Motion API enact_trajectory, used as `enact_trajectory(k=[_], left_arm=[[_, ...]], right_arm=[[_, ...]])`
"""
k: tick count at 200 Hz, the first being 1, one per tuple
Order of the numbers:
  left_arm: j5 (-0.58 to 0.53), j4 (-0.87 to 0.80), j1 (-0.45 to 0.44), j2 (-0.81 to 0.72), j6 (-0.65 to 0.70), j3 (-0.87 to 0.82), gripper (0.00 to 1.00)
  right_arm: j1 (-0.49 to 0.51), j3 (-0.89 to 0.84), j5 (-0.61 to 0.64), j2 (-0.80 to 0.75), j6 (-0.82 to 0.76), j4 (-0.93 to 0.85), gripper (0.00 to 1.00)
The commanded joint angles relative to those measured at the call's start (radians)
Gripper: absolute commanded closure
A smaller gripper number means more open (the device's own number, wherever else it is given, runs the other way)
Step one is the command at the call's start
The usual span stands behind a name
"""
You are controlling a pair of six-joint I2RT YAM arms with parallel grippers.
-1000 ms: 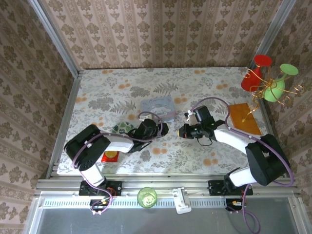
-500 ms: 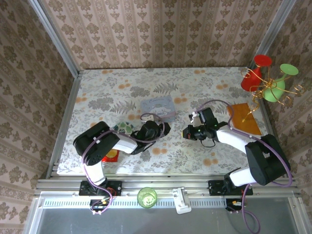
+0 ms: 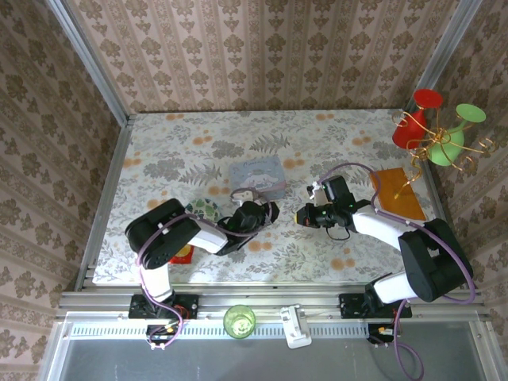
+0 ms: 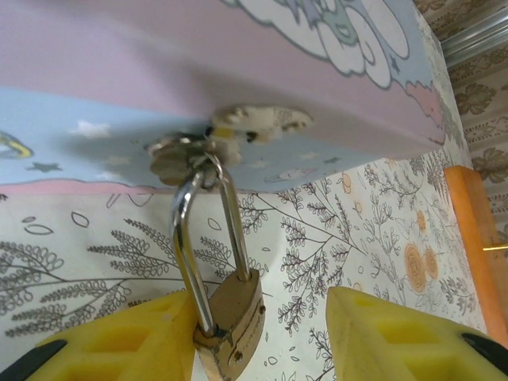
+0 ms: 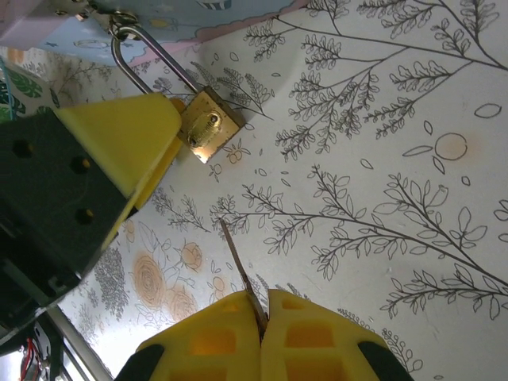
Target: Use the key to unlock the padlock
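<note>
Top external view: a bench (image 3: 159, 143) covered with a pale cloth of grey leaves and orange flowers stands inside a booth of brown damask wallpaper (image 3: 262, 55) with metal corner posts (image 3: 87, 59). At the upper right of the frame are a red goblet (image 3: 418, 111) and a green goblet (image 3: 456, 135) wound with gold wire, and an orange block (image 3: 397, 192) lies just below them. A pale blue tin (image 3: 258, 175) sits in the middle of the bench, a red-and-gold packet (image 3: 181, 254) at the lower left, and a green cup (image 3: 239, 321) on the rail at the bottom.

Both arms reach in below the tin. In the left wrist view the padlock (image 4: 232, 317) hangs by its shackle from the hasp (image 4: 182, 151) on the tin's side, its brass body lying on the cloth. The left gripper (image 4: 258, 325) has its jaws partly apart with the padlock between them. The finger at the lower left of the frame touches the padlock, and the other finger stands clear of it.

In the right wrist view the right gripper (image 5: 262, 305) is pinched tight on the key (image 5: 240, 274). The thin blade sticks out towards the padlock and is well apart from it.
</note>
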Motion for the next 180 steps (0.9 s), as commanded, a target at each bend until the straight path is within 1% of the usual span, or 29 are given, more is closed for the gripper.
enact_trajectory(k=[1,21,30,47,64,75,86,106,121,129,146,156,164,174,180], left_arm=[[-0.082,0.034,-0.03,0.072,-0.054,0.014,0.54],[-0.115,0.105,-0.036,0.131,-0.079,0.021,0.57],[-0.145,0.097,-0.04,0.138,-0.092,0.025,0.59],[-0.198,0.027,-0.049,0.122,-0.099,0.043,0.58],[-0.204,-0.156,-0.048,0.105,-0.135,0.101,0.54],[-0.197,-0.247,-0.05,0.107,-0.149,0.138,0.54],[-0.203,-0.267,-0.057,0.116,-0.153,0.153,0.54],[-0.249,-0.267,-0.07,0.124,-0.193,0.144,0.54],[-0.292,-0.226,-0.081,0.132,-0.186,0.134,0.63],[-0.28,-0.21,-0.077,0.141,-0.184,0.138,0.66],[-0.26,-0.181,-0.074,0.145,-0.16,0.143,0.79],[-0.257,-0.182,-0.074,0.129,-0.135,0.141,0.82],[-0.26,-0.195,-0.077,0.11,-0.112,0.139,0.88],[-0.261,-0.209,-0.076,0.082,-0.086,0.133,0.91],[-0.258,-0.216,-0.073,0.067,-0.079,0.126,0.95]], right_arm=[[-0.005,-0.014,-0.015,-0.008,0.001,0.032,1.0],[-0.006,-0.019,-0.014,-0.011,0.002,0.034,1.0],[-0.006,-0.022,-0.014,-0.017,0.002,0.036,1.0],[-0.006,-0.034,-0.009,-0.021,0.001,0.034,1.0],[-0.006,-0.044,0.002,-0.055,0.001,0.031,1.0],[-0.005,-0.051,0.003,-0.059,0.001,0.034,1.0],[-0.005,-0.057,0.005,-0.062,0.001,0.036,1.0],[-0.006,-0.069,0.017,-0.07,0.005,0.045,1.0],[-0.006,-0.081,0.019,-0.073,0.016,0.065,1.0],[-0.005,-0.084,0.018,-0.073,0.019,0.074,1.0],[-0.006,-0.078,0.025,-0.063,0.016,0.073,1.0],[-0.006,-0.072,0.031,-0.058,0.013,0.07,1.0],[-0.006,-0.069,0.036,-0.054,0.011,0.074,1.0],[-0.007,-0.064,0.042,-0.045,0.009,0.081,1.0],[-0.006,-0.057,0.045,-0.036,0.006,0.086,1.0]])
